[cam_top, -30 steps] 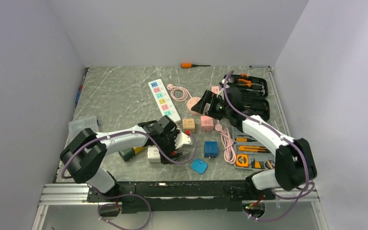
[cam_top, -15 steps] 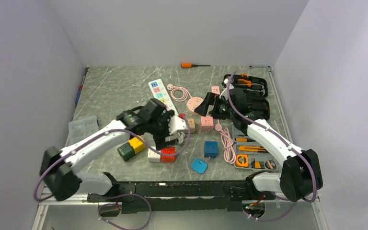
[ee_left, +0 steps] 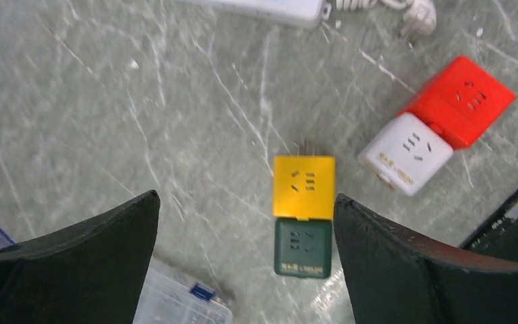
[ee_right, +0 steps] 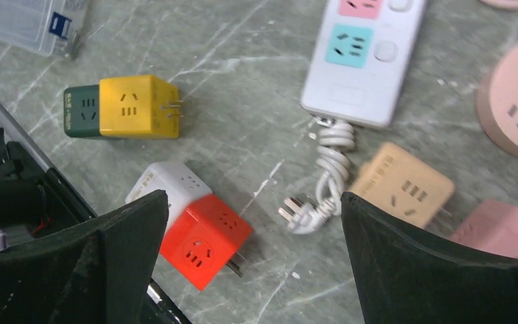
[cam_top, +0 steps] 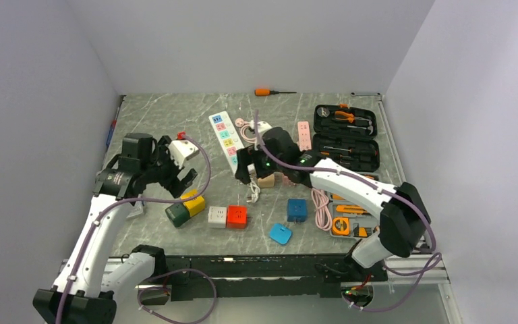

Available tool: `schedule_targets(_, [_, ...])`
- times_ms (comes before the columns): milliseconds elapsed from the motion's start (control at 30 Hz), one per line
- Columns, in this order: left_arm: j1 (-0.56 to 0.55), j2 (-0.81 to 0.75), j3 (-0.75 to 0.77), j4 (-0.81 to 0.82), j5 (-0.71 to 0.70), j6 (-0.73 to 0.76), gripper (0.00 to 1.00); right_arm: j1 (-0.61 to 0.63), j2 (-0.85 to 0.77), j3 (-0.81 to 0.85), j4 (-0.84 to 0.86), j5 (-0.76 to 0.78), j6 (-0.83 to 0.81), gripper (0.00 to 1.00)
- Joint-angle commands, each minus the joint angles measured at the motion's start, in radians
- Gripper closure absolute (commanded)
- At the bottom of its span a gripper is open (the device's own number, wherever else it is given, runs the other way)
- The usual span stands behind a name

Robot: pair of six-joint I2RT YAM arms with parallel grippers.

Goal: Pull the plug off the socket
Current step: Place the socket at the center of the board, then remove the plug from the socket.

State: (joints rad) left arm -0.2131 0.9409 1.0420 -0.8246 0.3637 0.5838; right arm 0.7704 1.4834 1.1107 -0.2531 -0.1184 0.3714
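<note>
Print on white cube (ee_left: 405, 152) and green cube (ee_left: 302, 247) is unreadable.

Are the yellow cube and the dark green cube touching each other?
Touching. The left wrist view shows the yellow cube pressed flush against the dark green cube, no gap between.

Between the fingers (ee_left: 94, 263) of my left gripper (ee_left: 246, 202), which look like matt black plastic, I see the yellow cube (ee_left: 303, 187) and green cube (ee_left: 302, 246), both smooth plastic with a satin finish. The table (ee_left: 175, 101) beneath is a smooth, marble-veined grey surface with a faint sheen. Under my right gripper (ee_right: 253, 197), the power strip (ee_right: 361, 94) is glossy white plastic, and its cord (ee_right: 334, 152) looks rubbery.
</note>
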Motion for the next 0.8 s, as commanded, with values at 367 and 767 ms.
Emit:
schedule_targets(367, [0.392, -0.132, 0.031, -0.268, 0.303, 0.166, 0.01, 0.181, 0.341, 0.265, 0.091, -0.197, -0.591, 0.0])
schedule_targets(767, [0.676, 0.079, 0.085, -0.145, 0.463, 0.021, 0.01, 0.272, 0.49, 0.285, 0.316, -0.26, -0.777, 0.0])
